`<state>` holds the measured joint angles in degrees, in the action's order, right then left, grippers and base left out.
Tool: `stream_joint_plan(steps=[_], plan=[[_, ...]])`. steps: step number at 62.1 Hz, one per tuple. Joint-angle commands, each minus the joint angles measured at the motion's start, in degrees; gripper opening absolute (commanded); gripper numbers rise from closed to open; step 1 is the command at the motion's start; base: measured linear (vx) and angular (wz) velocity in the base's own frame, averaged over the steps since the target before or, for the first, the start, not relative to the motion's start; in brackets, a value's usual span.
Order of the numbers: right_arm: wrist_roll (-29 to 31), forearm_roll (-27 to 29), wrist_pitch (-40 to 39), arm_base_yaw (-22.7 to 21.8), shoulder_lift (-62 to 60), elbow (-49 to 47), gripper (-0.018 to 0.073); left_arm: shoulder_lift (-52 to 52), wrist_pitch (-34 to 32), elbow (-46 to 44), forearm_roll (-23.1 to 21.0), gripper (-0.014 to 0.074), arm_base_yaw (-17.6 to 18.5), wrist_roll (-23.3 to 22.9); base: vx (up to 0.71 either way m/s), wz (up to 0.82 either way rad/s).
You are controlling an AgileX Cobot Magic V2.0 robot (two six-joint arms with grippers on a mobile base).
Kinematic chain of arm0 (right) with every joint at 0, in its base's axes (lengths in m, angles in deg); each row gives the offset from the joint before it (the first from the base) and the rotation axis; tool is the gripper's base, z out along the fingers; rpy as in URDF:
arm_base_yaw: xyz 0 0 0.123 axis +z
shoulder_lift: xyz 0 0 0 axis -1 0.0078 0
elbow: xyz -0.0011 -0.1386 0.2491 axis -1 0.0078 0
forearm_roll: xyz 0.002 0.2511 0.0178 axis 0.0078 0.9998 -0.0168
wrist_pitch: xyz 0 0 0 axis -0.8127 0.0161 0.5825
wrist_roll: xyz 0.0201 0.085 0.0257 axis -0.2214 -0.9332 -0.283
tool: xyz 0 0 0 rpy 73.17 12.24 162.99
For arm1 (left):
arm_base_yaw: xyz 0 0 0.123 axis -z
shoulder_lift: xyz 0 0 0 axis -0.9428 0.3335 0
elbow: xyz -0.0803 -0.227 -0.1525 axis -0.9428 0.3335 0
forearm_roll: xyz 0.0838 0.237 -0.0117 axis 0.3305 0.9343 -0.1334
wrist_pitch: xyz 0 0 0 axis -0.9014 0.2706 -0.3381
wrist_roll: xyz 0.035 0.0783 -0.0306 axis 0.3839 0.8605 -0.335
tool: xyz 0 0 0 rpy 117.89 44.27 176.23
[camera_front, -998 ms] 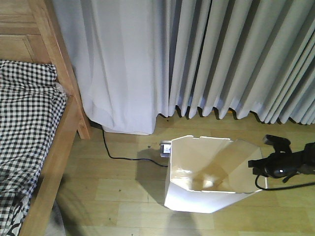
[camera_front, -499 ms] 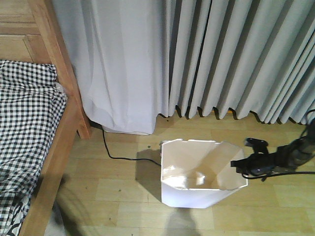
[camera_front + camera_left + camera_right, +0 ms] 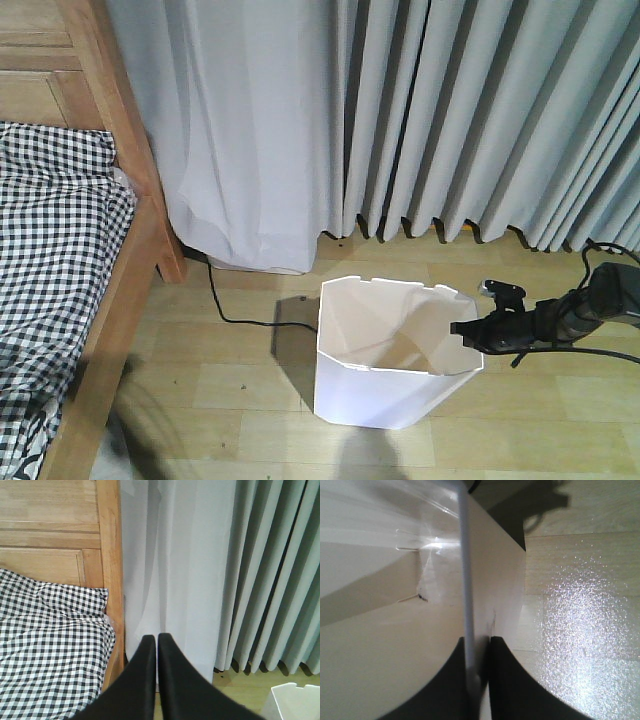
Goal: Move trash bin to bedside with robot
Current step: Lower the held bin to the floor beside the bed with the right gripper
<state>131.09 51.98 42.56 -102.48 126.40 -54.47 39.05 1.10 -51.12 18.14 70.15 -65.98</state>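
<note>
Your right hand [image 3: 468, 331] is pinched shut on the right-side rim of the trash bin [image 3: 385, 385], w/ the bin wall between its fingers [image 3: 507, 685]. The bin stands on the floor [image 3: 240, 400] near the curtain [image 3: 450, 120], well apart from the bed [image 3: 60, 250] at left. Your left hand [image 3: 156, 642] is closed, holding nothing.

Front cam looks down on bed [image 3: 60, 250], curtain [image 3: 450, 120] and bin [image 3: 380, 385]. Left wrist cam faces the same bed and curtain past my left claw [image 3: 155, 637]; right one's jammed right up against the bin's wall.
</note>
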Motion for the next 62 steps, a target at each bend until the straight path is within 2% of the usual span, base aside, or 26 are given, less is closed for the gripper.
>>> stream_joint_plan(steps=[1,26,35,51,62], plan=[[-0.3,2.3,5.3,0.8,-3.7,-1.3,0.0,-0.6,-4.0,1.7,-0.2,-0.0006,0.1,-0.5,0.0,0.0],[-0.7,2.3,5.2,1.2,-3.3,-1.3,0.006,-0.6,-4.0,1.7,-0.2,-0.0006,0.1,-0.5,0.0,0.0],[-1.0,2.3,6.0,1.2,-3.3,-1.3,0.0134,-0.6,-4.0,1.7,-0.2,-0.0006,0.1,-0.5,0.0,0.0],[-1.0,2.3,7.4,1.2,-3.3,-1.3,0.0332,-0.6,-4.0,1.7,-0.2,-0.0006,0.1,-0.5,0.0,0.0],[-1.0,2.1,8.5,1.1,-4.3,-1.2,0.0394,-0.6,-4.0,1.7,-0.2,-0.0006,0.1,-0.5,0.0,0.0]])
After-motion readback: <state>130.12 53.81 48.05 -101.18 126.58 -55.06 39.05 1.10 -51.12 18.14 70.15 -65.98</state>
